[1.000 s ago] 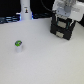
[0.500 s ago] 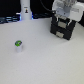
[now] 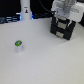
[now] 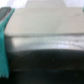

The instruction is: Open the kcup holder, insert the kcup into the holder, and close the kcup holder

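The kcup holder [image 3: 63,27] is a black boxy drawer unit at the exterior view's upper right. My white gripper [image 3: 64,11] hangs right over its top, and its fingertips are lost against the box. Whether the jaws are open or shut does not show. The kcup [image 3: 19,45], a small white pod with a green top, stands alone on the white table at the exterior view's left, far from the gripper. In the wrist view a blurred beige surface fills most of the upper half, above a silvery band and a dark lower part, with one teal finger [image 4: 4,42] at the edge.
A tall white post [image 3: 25,10] stands at the back on the exterior view's left. The table [image 3: 45,60] is white. A dark band runs along its far edge.
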